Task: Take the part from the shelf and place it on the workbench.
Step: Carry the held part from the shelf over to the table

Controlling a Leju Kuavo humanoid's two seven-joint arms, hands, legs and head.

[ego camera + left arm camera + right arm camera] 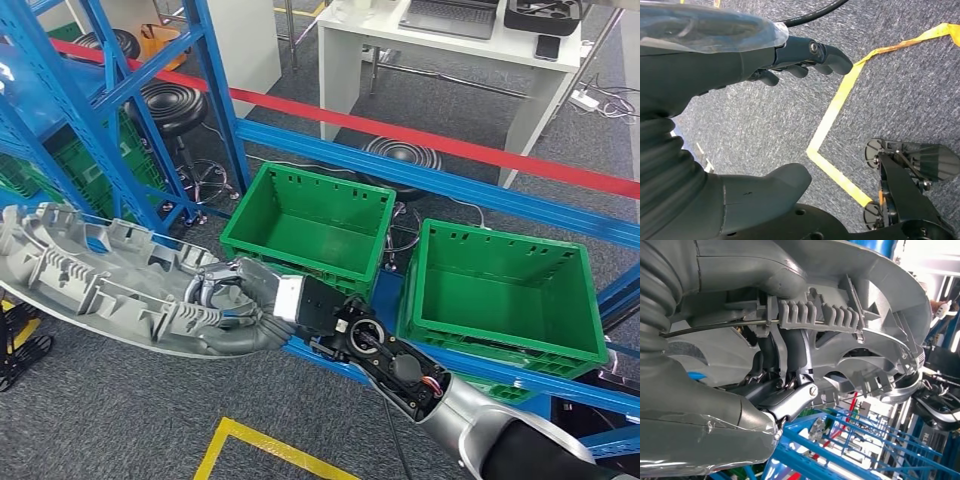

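Grey ribbed plastic part (98, 280) hangs above the carpet beside the blue shelf (423, 180), gripped at its near end by the right robot hand (241, 300). The left robot hand (753, 115) hangs empty, fingers loosely apart, over yellow floor tape (836, 105).

The right arm (483, 425) enters from the lower right of the head view, reaching left; the right hand (241, 300) grips the part (98, 280) at centre left; the left hand (753, 120) hangs, fingers (817, 57) apart, holding nothing.
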